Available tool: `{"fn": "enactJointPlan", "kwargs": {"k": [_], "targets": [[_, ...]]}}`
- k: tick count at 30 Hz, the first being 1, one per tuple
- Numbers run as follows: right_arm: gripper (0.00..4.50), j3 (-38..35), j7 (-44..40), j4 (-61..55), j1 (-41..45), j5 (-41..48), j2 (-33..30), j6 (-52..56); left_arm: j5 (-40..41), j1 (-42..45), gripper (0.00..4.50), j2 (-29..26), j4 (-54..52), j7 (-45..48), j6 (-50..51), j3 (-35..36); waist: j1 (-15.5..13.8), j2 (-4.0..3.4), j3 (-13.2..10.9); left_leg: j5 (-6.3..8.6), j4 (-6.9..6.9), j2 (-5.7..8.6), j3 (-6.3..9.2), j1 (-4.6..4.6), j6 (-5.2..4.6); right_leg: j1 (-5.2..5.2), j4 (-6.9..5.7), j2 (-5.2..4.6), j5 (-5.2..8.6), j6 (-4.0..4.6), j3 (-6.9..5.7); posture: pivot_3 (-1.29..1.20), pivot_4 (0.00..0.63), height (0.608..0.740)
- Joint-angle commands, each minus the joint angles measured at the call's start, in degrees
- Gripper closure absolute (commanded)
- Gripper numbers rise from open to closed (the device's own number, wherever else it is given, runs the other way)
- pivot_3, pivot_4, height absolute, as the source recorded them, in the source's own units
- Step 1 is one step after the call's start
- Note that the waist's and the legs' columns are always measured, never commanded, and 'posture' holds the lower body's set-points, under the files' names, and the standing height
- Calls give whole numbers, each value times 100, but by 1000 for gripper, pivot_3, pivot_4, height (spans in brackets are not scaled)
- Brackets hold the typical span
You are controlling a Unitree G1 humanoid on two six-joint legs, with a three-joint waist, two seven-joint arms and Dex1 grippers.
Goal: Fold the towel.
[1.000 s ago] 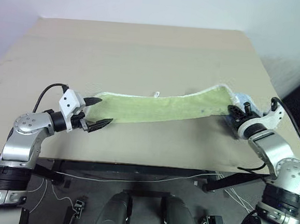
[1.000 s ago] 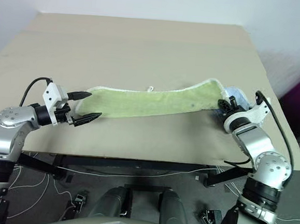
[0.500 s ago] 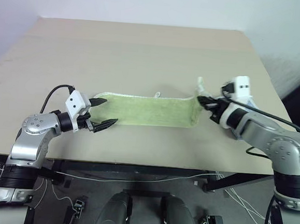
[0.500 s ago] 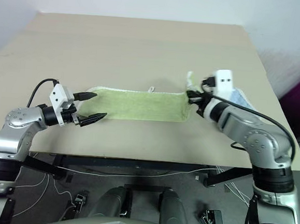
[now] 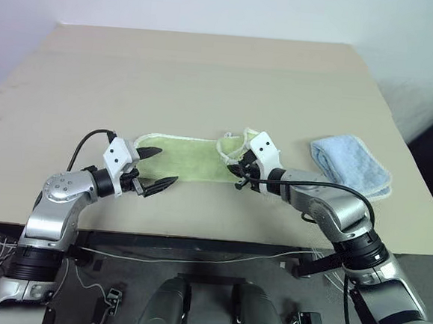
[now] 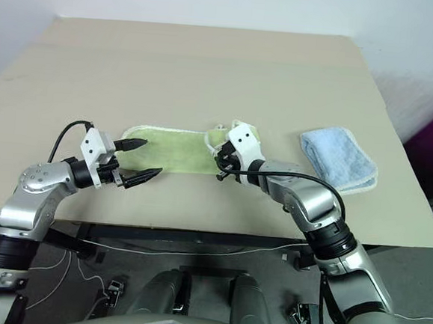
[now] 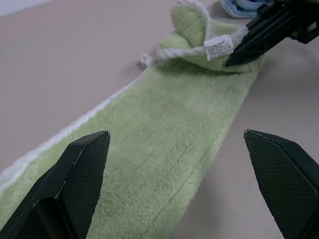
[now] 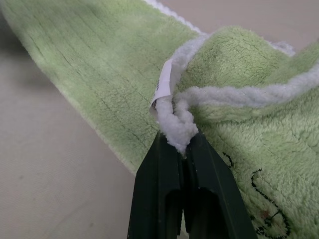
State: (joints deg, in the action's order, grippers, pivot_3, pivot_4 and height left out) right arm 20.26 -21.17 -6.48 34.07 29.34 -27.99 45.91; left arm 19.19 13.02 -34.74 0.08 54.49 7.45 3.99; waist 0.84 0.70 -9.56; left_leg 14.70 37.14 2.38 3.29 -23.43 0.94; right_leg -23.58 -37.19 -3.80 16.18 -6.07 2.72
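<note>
the towel (image 5: 190,158) is lying as a long light-green strip on the tan table (image 5: 208,79), near the front edge, its long axis running left to right across the robot's front. its right end is doubling up and over onto the strip, making a raised lump of green pile with white corded edging and a small white tag. a dark printed mark is showing on the lifted part in the right wrist view.

the right end effector (image 5: 240,171) is pinching that lifted end, its 2 black fingers (image 8: 172,199) clamped tight on the white cord. the free left end of the strip is lying away to the left of it, so the fold looks to be heading that way along the long axis.

the left end effector (image 5: 156,166) is standing wide and holding nothing, its fingers straddling the left end of the strip; it is the nearer arm to that end.

a smaller light-blue towel (image 5: 351,167) is sitting folded well apart to the right.
</note>
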Motion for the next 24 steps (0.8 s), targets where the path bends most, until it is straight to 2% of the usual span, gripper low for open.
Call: {"fn": "enactJointPlan", "kwargs": {"k": [1,4,5,7,14,17,18,20,24], "targets": [[4480,-153,-191,-59,101,-254,166,-116,69,-66,0,-20,-306,-66,16,83,1,0,0,0,0,0,0,0,0,0,0,0,0,0,0,0,150,740],[4480,-234,-332,-87,48,-306,302,-82,77,-88,0,-13,-344,-99,46,76,2,0,0,0,-1,0,0,0,0,0,0,0,0,0,0,0,150,740],[4273,-278,-365,-104,31,-298,348,-60,79,-93,0,-13,-355,-105,57,74,0,0,0,0,-1,0,0,0,0,0,0,0,0,0,0,0,150,740],[3796,-403,-449,-201,-9,-235,421,-4,99,-112,0,-11,-380,-121,95,80,-3,0,0,0,-1,0,0,0,0,0,0,-1,0,0,0,0,150,740],[1462,-1024,-723,-888,-293,-7,309,116,575,-472,0,95,-798,-310,496,369,0,0,0,1,-2,0,1,0,1,0,1,-3,0,0,1,0,150,740],[1462,-1543,-833,-1005,-402,116,195,-21,954,-808,0,245,-1194,-568,805,623,-1,0,0,1,-4,0,2,0,1,0,2,-4,0,0,2,0,150,740],[1633,-1683,-818,-864,-360,83,204,-111,1107,-907,0,303,-1326,-675,946,704,-1,0,0,1,-4,0,2,0,1,1,3,-5,0,0,3,0,150,740],[2108,-1839,-789,-460,-232,-81,239,-355,1445,-1073,0,435,-1589,-901,1279,847,-1,0,0,1,-3,0,2,0,1,2,3,-6,0,0,6,0,150,740],[3530,-1640,-1110,566,43,-562,407,-1277,2208,-1521,0,882,-2230,-1627,1988,1067,11,-1,1,1,-4,0,3,2,1,4,5,-4,0,0,6,0,150,740]]}}
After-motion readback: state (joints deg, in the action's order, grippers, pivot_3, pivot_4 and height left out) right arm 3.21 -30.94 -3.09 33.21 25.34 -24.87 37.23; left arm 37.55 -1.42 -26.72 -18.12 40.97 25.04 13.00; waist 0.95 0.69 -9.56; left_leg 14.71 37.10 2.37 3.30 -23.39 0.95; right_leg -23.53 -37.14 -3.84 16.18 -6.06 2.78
